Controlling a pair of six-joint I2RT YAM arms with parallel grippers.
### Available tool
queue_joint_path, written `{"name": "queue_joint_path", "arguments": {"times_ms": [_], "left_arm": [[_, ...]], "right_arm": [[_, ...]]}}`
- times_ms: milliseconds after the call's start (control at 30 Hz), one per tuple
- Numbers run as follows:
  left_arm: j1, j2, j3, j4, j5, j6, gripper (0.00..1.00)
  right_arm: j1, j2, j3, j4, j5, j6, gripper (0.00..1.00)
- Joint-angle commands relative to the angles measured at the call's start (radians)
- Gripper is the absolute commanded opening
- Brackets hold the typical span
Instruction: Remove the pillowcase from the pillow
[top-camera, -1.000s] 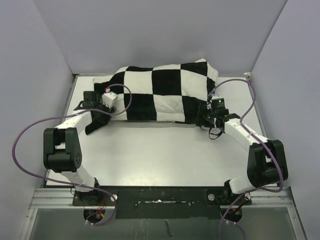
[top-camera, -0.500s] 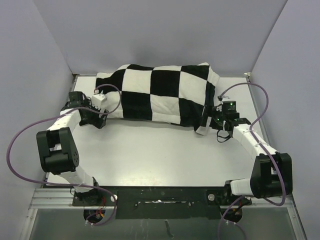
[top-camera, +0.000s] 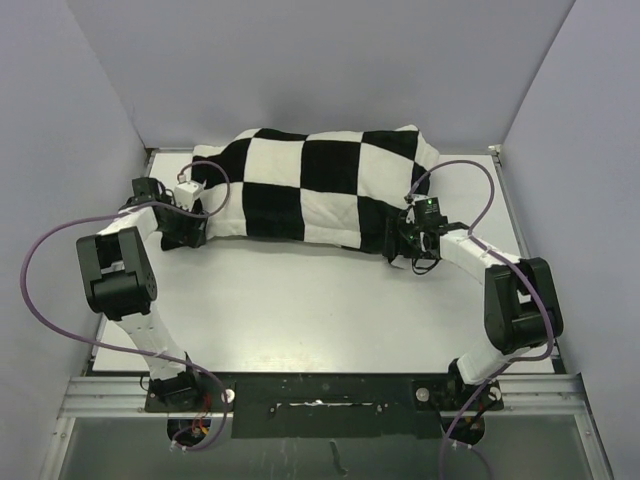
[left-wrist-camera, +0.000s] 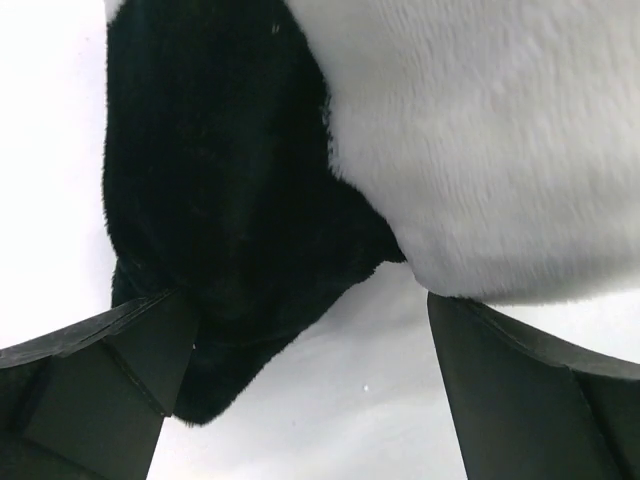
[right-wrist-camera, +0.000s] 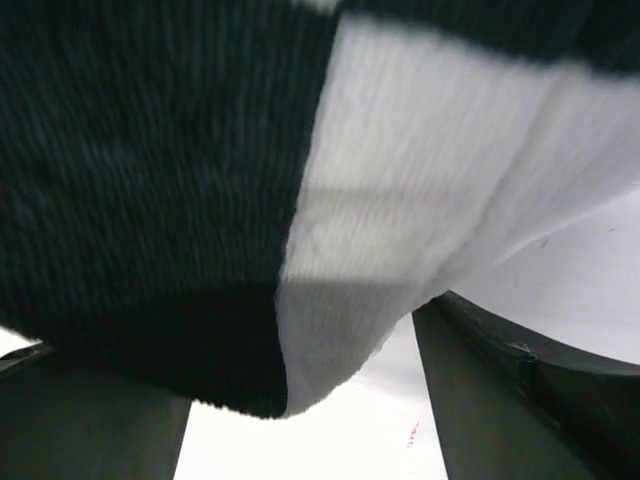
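The black-and-white checkered pillowcase (top-camera: 320, 190) lies across the back of the white table, plump and full. The pillow is hidden inside it. My left gripper (top-camera: 192, 228) is at the cover's near left corner. In the left wrist view it (left-wrist-camera: 310, 335) is open wide, and a black corner of the pillowcase (left-wrist-camera: 220, 250) rests against the left finger (left-wrist-camera: 110, 370). My right gripper (top-camera: 400, 242) is at the near right corner. In the right wrist view it (right-wrist-camera: 300, 385) is open, and the pillowcase's black-and-white edge (right-wrist-camera: 350, 270) hangs between the jaws, ungripped.
Grey walls enclose the table (top-camera: 320, 310) at the back and both sides. Purple cables loop from both arms, one at the left (top-camera: 40, 300) and one at the right (top-camera: 480, 190). The black base rail (top-camera: 320, 390) runs along the near edge.
The pillowcase has shifted left and its loose left flap has drawn in. My left gripper moved left and back. My right gripper swung out right, then returned to the right corner.
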Motion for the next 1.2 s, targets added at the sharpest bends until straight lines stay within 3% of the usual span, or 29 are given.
{"name": "queue_joint_path", "arguments": {"times_ms": [0,67,133,267,300,333,433,667,900,1167], "left_arm": [[-0.024,0.071,0.059,0.076,0.017,-0.023,0.97],[-0.035,0.107,0.057,0.102,-0.021,-0.014,0.92],[-0.033,0.128,0.062,0.126,-0.042,-0.029,0.81],[-0.014,0.134,0.071,0.151,-0.063,-0.052,0.42],[-0.009,0.128,0.063,0.160,-0.063,-0.051,0.26],[-0.006,0.117,0.051,0.177,-0.070,-0.052,0.17],[0.003,0.072,0.000,0.226,-0.095,-0.050,0.00],[0.071,-0.103,-0.097,0.191,-0.004,-0.073,0.00],[0.256,-0.320,-0.063,0.013,0.215,-0.111,0.00],[0.359,-0.477,0.120,-0.164,0.392,-0.151,0.00]], "right_arm": [[-0.002,0.012,0.086,0.018,0.075,-0.039,0.78],[-0.002,0.026,0.095,0.015,0.086,-0.044,0.72],[0.000,0.030,0.093,0.018,0.091,-0.045,0.67],[0.012,0.006,0.069,0.031,0.085,-0.037,0.52],[0.019,-0.003,0.062,0.032,0.086,-0.034,0.48],[0.026,-0.009,0.054,0.033,0.085,-0.031,0.43],[0.057,-0.035,0.026,0.034,0.095,-0.013,0.29],[0.130,-0.168,-0.049,-0.031,0.192,0.046,0.00],[0.149,-0.456,-0.079,-0.174,0.270,0.097,0.00],[0.150,-0.656,0.165,-0.381,0.312,0.081,0.00]]}}
